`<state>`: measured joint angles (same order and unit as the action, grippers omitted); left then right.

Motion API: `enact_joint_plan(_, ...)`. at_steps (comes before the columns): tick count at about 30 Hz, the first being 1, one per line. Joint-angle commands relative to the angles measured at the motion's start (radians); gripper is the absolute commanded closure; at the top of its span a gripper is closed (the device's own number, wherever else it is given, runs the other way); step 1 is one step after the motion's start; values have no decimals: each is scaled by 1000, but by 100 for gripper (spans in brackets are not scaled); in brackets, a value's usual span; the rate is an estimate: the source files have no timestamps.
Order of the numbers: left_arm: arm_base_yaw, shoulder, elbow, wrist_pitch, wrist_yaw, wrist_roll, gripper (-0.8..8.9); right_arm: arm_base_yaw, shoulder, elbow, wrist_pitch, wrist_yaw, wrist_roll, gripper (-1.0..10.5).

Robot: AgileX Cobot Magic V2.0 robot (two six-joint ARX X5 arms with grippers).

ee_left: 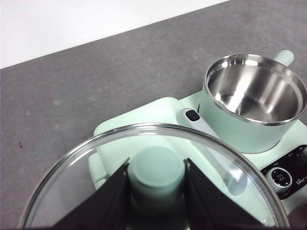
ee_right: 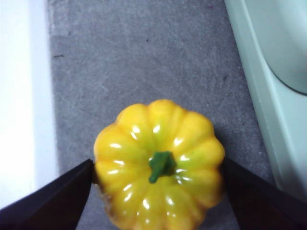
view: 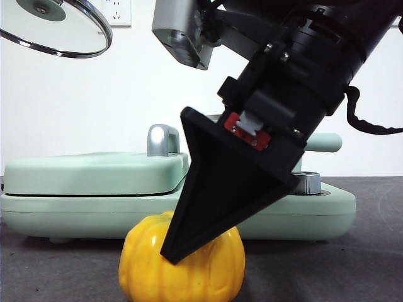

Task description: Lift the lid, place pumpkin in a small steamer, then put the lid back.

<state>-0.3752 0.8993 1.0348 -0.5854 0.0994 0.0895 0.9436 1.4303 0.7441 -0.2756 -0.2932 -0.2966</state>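
Observation:
The lid (view: pixel 69 31), clear glass with a steel rim, hangs high at the upper left of the front view. My left gripper (ee_left: pixel 156 163) is shut on the lid's (ee_left: pixel 86 167) mint-green knob. The small steamer (ee_left: pixel 240 129) stands open and empty on the appliance base beyond the lid. In the front view my right arm hides it, apart from its handle. The pumpkin (view: pixel 208 270) sits on the grey table in front of the base. My right gripper (view: pixel 179 251) is lowered over it. In the right wrist view the gripper (ee_right: pixel 157 163) is open, with one jaw close beside each flank of the pumpkin (ee_right: pixel 182 139).
The wide mint-green appliance base (view: pixel 94 207) stretches across the table behind the pumpkin. Its flat griddle cover (view: pixel 94 173) is on the left, and a silver knob (view: pixel 307 182) is on the right. The base (ee_left: pixel 163 110) has a control panel (ee_left: pixel 283 177). A white wall stands behind.

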Motion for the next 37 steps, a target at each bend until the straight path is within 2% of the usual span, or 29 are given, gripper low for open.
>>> enact_joint_plan(1,-2,3,15,33,-3,6,804,13,13,21,-17,5,31,569)
enact_joint_plan(5,-2,3,15,34,-3,6,804,11,-4,64,-85,5,48,569)
enact_joint_plan(11,-2,3,15,50,-3,6,804,10,-40,185,-278,6,60,570)
enact_joint_plan(18,-2,3,15,56,-3,7,804,-10,-60,405,-553,61,166,575)
enact_joint_plan(22,-2,3,15,59,-3,6,804,-40,-60,547,-671,143,219,579)
enact_joint_plan(26,-2,3,15,59,-3,6,804,-94,-58,675,-759,197,274,579)
enact_joint_plan(29,-2,3,15,59,-3,6,804,-145,-52,748,-792,198,286,579)
enact_joint_plan(37,-2,3,15,59,-3,6,804,-291,39,904,-820,197,269,579)
